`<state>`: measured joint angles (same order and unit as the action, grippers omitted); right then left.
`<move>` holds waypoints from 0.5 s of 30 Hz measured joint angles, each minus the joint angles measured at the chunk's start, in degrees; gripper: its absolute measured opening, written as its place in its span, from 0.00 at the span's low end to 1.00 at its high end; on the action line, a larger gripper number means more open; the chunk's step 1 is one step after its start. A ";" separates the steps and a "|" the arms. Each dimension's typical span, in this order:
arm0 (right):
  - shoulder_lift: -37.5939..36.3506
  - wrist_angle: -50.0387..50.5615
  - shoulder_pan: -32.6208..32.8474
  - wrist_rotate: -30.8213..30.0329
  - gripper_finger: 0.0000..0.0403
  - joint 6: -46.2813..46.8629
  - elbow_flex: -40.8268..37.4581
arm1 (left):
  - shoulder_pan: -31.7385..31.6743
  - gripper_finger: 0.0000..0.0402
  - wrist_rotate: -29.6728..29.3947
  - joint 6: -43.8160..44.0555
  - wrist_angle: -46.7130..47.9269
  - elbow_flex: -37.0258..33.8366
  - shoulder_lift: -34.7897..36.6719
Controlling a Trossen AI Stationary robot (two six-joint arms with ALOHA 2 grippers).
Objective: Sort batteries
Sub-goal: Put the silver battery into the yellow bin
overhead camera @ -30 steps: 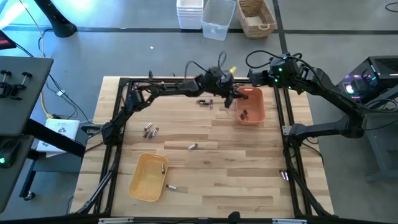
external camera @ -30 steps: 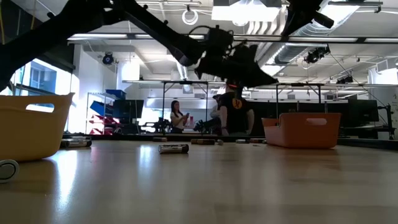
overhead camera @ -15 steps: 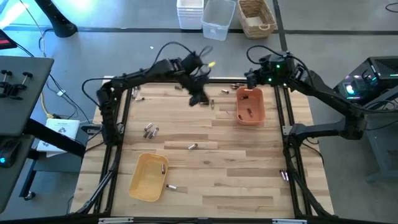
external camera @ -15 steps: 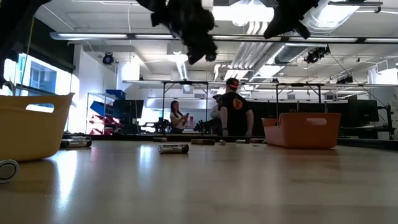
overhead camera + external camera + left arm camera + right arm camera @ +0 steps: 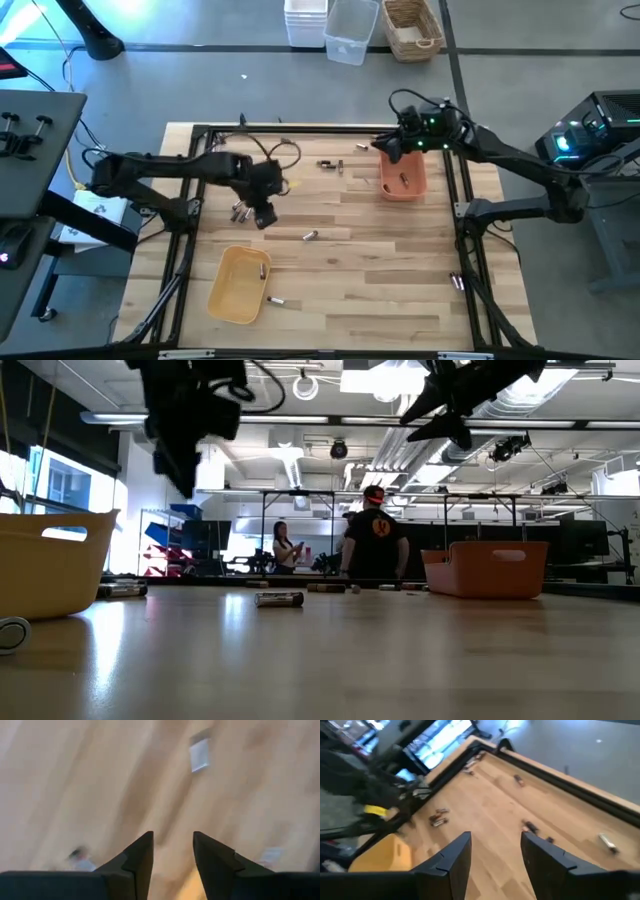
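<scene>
Small cylindrical batteries lie scattered on the wooden table: a cluster (image 5: 240, 210), a single one (image 5: 310, 235), and others near the far edge (image 5: 328, 165). My left gripper (image 5: 262, 207) hangs open above the table just right of the cluster, with nothing between its fingers (image 5: 172, 842). My right gripper (image 5: 388, 148) is open too (image 5: 495, 842), in the air over the far left corner of the orange tray (image 5: 410, 185). Two batteries lie in that tray. The yellow tray (image 5: 232, 290) at the near left holds one battery (image 5: 262, 270).
A black frame (image 5: 300, 130) runs round the table's edges. More batteries lie beside the yellow tray (image 5: 273, 300) and at the near right rail (image 5: 455, 282). Bins and a basket (image 5: 412, 30) stand on the floor beyond the far edge. People stand in the room behind (image 5: 375, 545).
My left gripper has swung from beside the orange tray toward the table's left and near edge, ending by the battery cluster. My right gripper has come a little down and leftward over the orange tray's far end.
</scene>
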<state>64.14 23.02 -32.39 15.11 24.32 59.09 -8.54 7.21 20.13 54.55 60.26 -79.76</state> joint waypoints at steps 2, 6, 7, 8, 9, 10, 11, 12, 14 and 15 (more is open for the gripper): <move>0.00 -1.72 0.86 0.34 0.41 1.64 -0.96 | 0.37 0.37 -4.35 2.00 1.11 -2.54 -0.14; 0.04 -4.45 2.28 0.32 0.41 4.14 -2.24 | -1.19 0.43 -10.18 3.90 1.01 -4.57 -1.16; 0.16 -4.84 2.62 0.02 0.41 5.18 -2.43 | -1.88 0.45 -10.84 4.89 0.86 -5.16 -2.17; 0.34 -5.21 2.99 -0.46 0.41 6.12 -2.51 | -2.55 0.47 -10.91 6.17 1.26 -5.39 -3.32; 0.44 -5.12 3.24 -1.12 0.41 7.23 -2.59 | -3.35 0.49 -10.49 7.11 1.44 -5.39 -4.05; 0.48 -4.83 3.34 -1.81 0.41 8.14 -2.65 | -4.16 0.51 -9.32 7.63 1.44 -5.35 -4.76; 0.65 -4.96 3.42 -2.40 0.41 8.74 -2.66 | -4.80 0.52 -8.31 7.70 1.67 -5.30 -5.56; 0.73 -5.29 3.58 -2.89 0.41 9.46 -2.64 | -5.27 0.54 -7.71 7.89 1.81 -5.34 -6.44; 0.85 -5.00 3.62 -3.75 0.41 11.36 -2.64 | -5.71 0.56 -7.65 8.34 1.69 -5.39 -7.78; 1.05 -5.13 3.66 -4.67 0.41 12.19 -2.64 | -5.73 0.56 -7.70 8.41 1.66 -5.37 -8.03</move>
<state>65.19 17.89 -28.73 10.43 36.52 56.45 -14.28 -0.49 28.54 56.21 54.89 -87.79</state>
